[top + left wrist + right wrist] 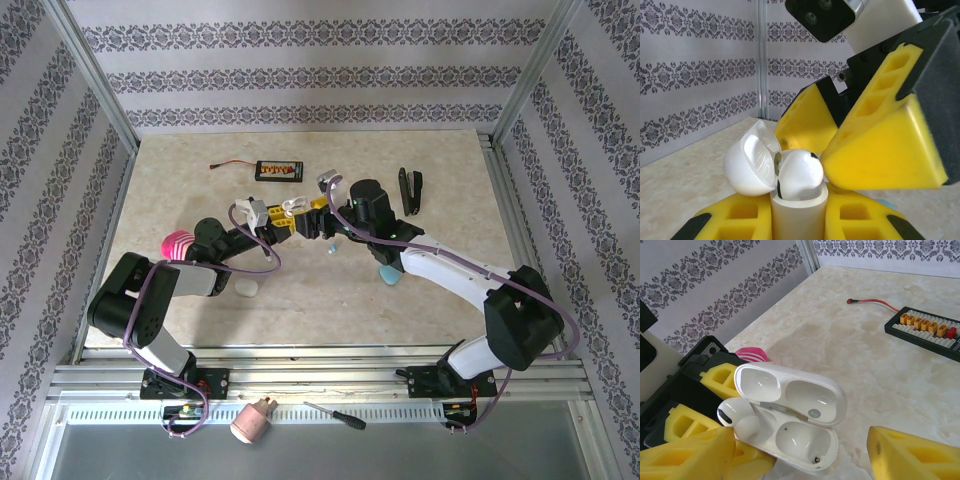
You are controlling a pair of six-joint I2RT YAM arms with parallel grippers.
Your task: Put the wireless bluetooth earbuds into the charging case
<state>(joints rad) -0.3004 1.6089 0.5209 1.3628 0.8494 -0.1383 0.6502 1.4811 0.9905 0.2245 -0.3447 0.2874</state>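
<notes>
Seen from above, the left claw [283, 224] and the right claw [318, 216] meet nose to nose about mid-desk [440, 160], slightly toward the far edge. What sits between them is too small to tell here. A pale blue earbud [331, 248] lies loose just on their near side. A closed white case [246, 288] rests closer to the near edge beside the left arm, and a blue case [388, 274] peeps from under the right arm.

The left wrist view brings the grip close. The left claw [797, 222] is pressed onto the base of the charging case [796, 215], which stands upright with its lid [750, 165] swung open to the left. A white earbud [801, 174] sits in the base, rounded head up and proud of the rim, its stem hidden. The right claw's yellow fingers [880, 150] hang on either side above it. The larger one is just beside the head, and I cannot tell whether it touches.

The right wrist view looks down into the open case [790, 390], which the others cannot do. The earbud [735, 417] stands in the well nearest the left claw's fingers [705, 385], its long axis running down into the well. The second well [802, 440] shows its bare floor. The right claw [801, 442] is spread wide, with the case between its fingers. A pink ball [752, 354] and a connector board [927, 332] lie beyond.
</notes>
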